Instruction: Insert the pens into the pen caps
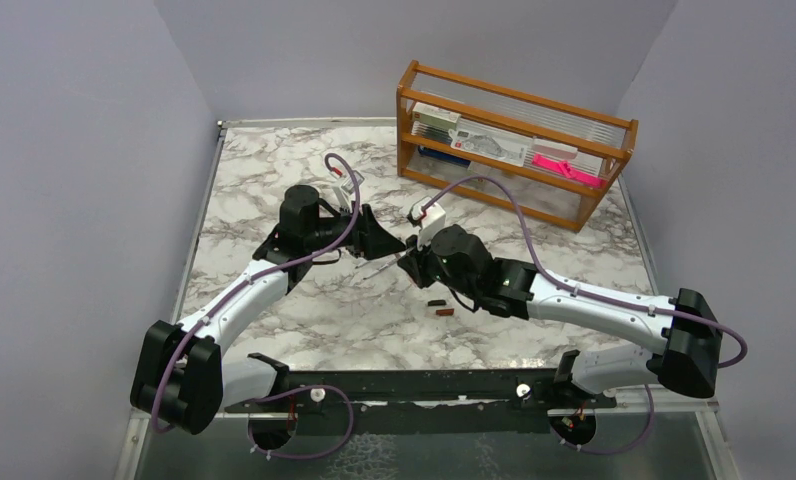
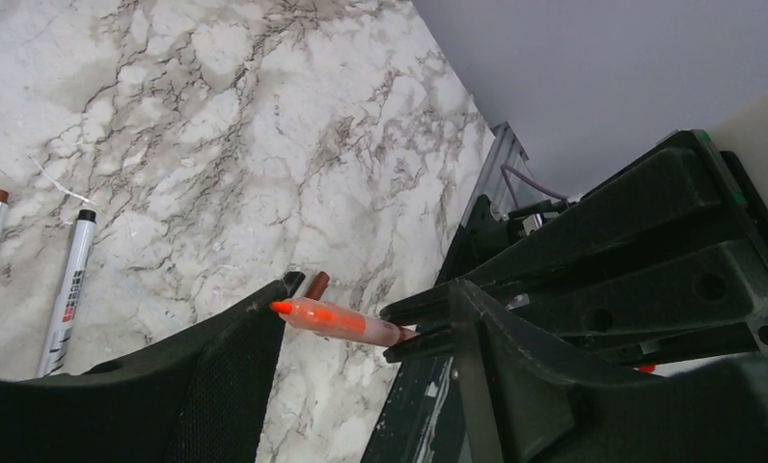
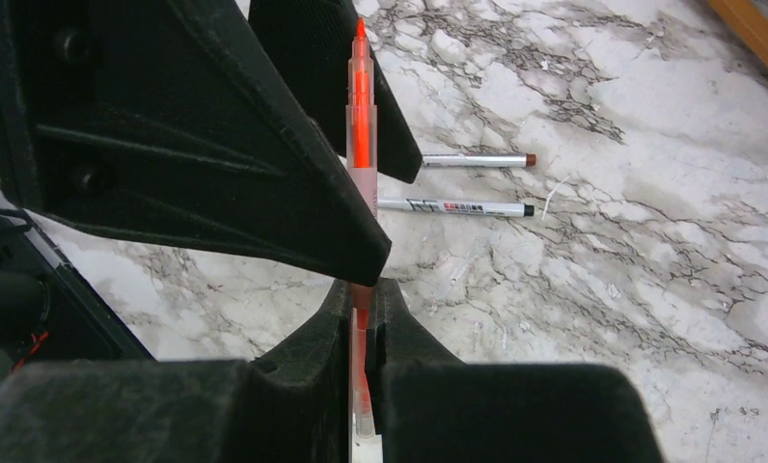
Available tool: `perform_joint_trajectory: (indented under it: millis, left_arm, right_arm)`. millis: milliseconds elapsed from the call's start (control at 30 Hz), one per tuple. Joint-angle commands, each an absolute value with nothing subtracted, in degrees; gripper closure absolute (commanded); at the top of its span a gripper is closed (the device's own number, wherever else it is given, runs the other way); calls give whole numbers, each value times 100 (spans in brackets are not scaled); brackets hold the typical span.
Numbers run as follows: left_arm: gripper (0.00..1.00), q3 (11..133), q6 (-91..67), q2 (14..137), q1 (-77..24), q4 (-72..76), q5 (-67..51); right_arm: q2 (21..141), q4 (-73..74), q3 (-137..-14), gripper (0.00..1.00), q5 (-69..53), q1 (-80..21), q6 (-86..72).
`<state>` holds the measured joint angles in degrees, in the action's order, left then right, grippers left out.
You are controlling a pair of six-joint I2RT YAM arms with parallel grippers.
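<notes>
My right gripper [image 3: 362, 289] is shut on the translucent orange-red pen [image 3: 361, 125] and holds it above the table, tip pointing away. My left gripper [image 2: 370, 301] is open. The pen [image 2: 332, 318] lies across the gap between its fingers, with its tip at the left finger [image 2: 216, 386]. Two silvery-grey pens [image 3: 477, 160] [image 3: 452, 206] lie side by side on the marble and also show in the left wrist view [image 2: 67, 289]. The black cap [image 1: 436, 302] and the dark red cap [image 1: 444, 312] lie together near my right gripper [image 1: 411, 262], which meets my left gripper [image 1: 384, 243] at mid-table.
A wooden rack [image 1: 514, 150] stands at the back right with cards and a pink strip [image 1: 566, 168] in it. Grey walls close the table on the left, back and right. A black rail [image 1: 424, 385] runs along the near edge.
</notes>
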<state>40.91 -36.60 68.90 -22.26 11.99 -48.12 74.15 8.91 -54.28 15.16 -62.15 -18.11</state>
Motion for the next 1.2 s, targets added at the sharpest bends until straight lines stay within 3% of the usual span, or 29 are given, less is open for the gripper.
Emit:
perform_joint_trajectory:
  millis: [0,100,200,433,633,733,833,1133,1167]
  left_arm:
    - [30,4122,-3738,6695,-2250,1474,-4821]
    - [10,3937,-3991,6319,-2258,1831,-4216]
    - [1,3780,-4073,5925,-2251,2267,-3852]
    - [1,3460,-4073,5361,-2252,2958,-3522]
    - [1,2941,-4073,5002,-2259,3589,-2963]
    - [1,2916,-4073,5024,-2267,3734,-2947]
    - [4,2950,-4073,5085,-2274,3816,-2878]
    - [27,3086,-4073,5504,-2335,4553,-3219]
    - [30,3067,-4719,5524,-2338,4559,-3223]
  right_arm:
    - [7405,708,-5625,99,1851,-6225,-1856]
    - [7441,839,-5670,99,2089,-6224,-2137]
    - [7425,947,-5677,99,2346,-6224,-2565]
    - [7040,249,-5404,99,2399,-6215,-3254]
    - [6482,-1247,-4877,99,1763,-6211,-3154]
    - [6533,-1194,-4994,99,1579,-6213,-3010]
    - [6620,-1151,-5061,99,1393,-6210,-2940]
    - [6584,-1427,-4904,99,1157,-6213,-2971]
    - [6557,-1474,-4882,99,1133,-6208,-2966]
